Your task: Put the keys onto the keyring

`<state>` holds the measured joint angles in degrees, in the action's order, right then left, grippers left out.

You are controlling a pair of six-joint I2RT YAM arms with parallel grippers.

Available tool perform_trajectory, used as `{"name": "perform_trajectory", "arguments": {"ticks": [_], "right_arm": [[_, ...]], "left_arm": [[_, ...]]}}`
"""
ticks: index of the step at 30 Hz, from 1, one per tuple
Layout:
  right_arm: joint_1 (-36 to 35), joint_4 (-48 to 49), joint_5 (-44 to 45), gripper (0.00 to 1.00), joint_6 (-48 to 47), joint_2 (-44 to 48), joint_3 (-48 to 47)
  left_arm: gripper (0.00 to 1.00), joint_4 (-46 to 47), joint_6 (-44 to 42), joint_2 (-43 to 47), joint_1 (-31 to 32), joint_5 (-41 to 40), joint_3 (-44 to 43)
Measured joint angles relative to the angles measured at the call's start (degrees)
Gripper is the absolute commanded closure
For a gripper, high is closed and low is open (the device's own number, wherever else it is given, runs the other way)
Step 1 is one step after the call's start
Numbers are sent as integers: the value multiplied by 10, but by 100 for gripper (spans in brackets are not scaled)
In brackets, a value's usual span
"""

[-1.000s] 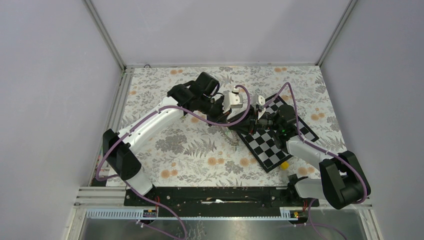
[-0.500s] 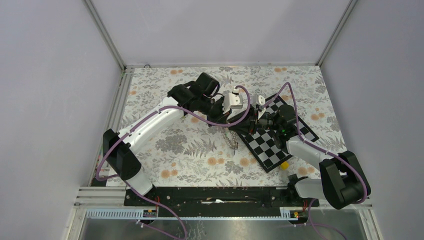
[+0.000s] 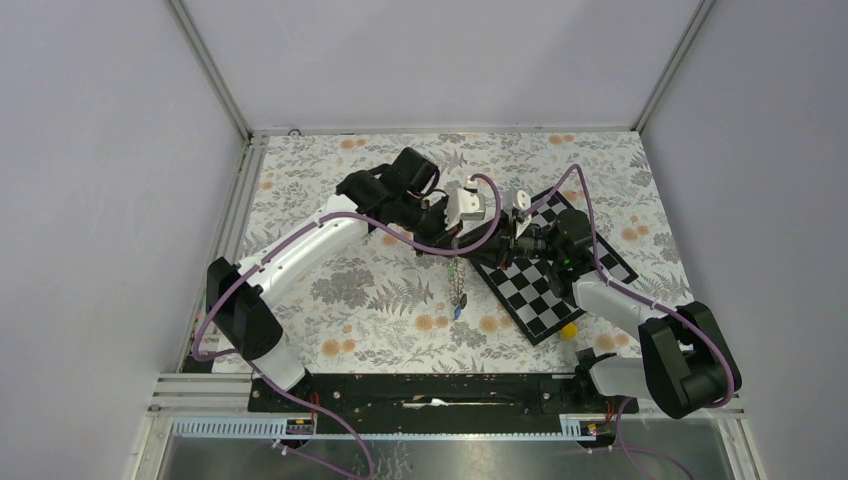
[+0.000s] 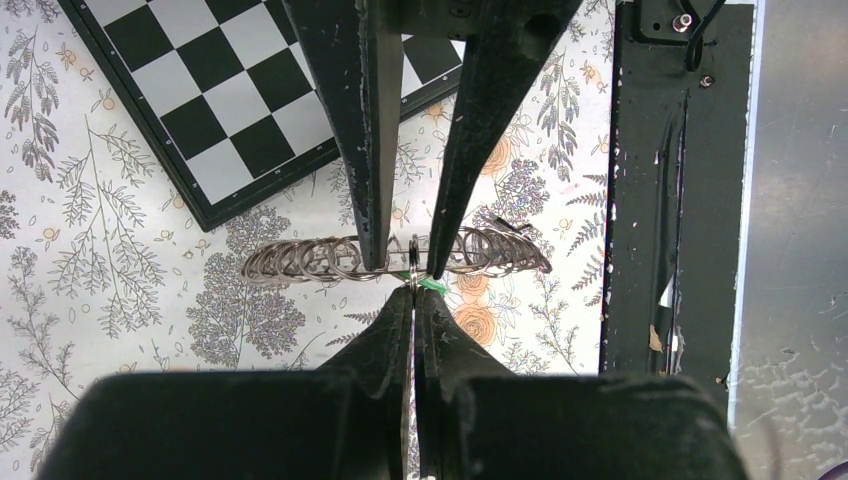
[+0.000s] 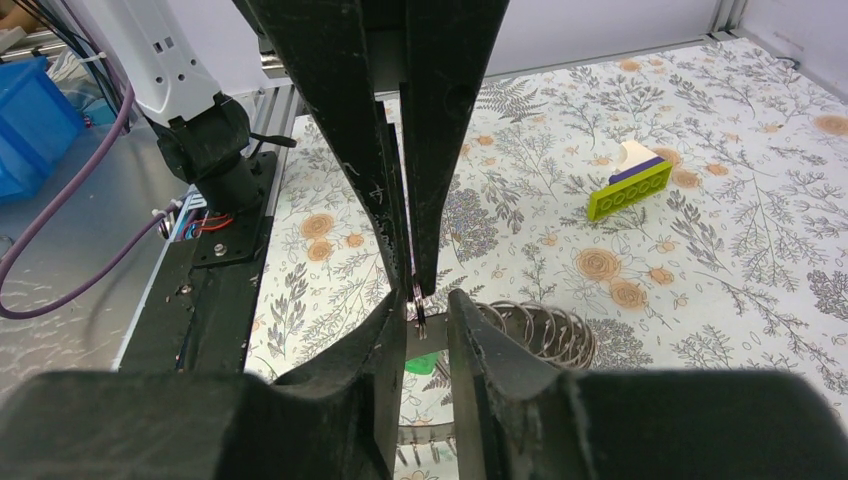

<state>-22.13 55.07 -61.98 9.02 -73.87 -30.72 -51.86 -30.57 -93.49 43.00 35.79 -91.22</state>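
Observation:
The keyring [image 3: 458, 285] is a silver chain of rings hanging straight down from my left gripper [image 3: 456, 243], with a blue key [image 3: 457, 312] at its lower end. In the left wrist view my left gripper [image 4: 414, 292] is shut on one thin ring, and the coil [image 4: 300, 260] spreads to both sides beyond it. A green key [image 4: 432, 286] shows just past the pinched ring. My right gripper [image 5: 425, 300] stands open with its fingers [image 5: 465, 335] either side of that ring, not touching it. The green key [image 5: 423, 362] hangs below.
A black-and-white checkerboard [image 3: 545, 285] lies under the right arm, and a small yellow block [image 3: 568, 330] sits by its near corner. A yellow-green brick [image 5: 630, 185] lies farther out on the flowered cloth. The black base rail [image 4: 660, 200] runs along the near edge.
The chain, earlier slanting down near the checkerboard, now hangs straight from the left gripper with the blue key at its end. The right jaws have narrowed a little around the ring.

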Motion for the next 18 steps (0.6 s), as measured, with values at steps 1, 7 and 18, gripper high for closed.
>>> {"name": "perform_trajectory", "arguments": {"ticks": [1, 7, 18], "right_arm": [[0, 0, 0, 73, 0, 0, 0], [0, 0, 0, 74, 0, 0, -2], [0, -6, -2, 85, 1, -3, -3]], "left_arm": [[100, 0, 0, 0, 0, 0, 0], [100, 0, 0, 0, 0, 1, 0], [100, 0, 0, 0, 0, 2, 0]]}}
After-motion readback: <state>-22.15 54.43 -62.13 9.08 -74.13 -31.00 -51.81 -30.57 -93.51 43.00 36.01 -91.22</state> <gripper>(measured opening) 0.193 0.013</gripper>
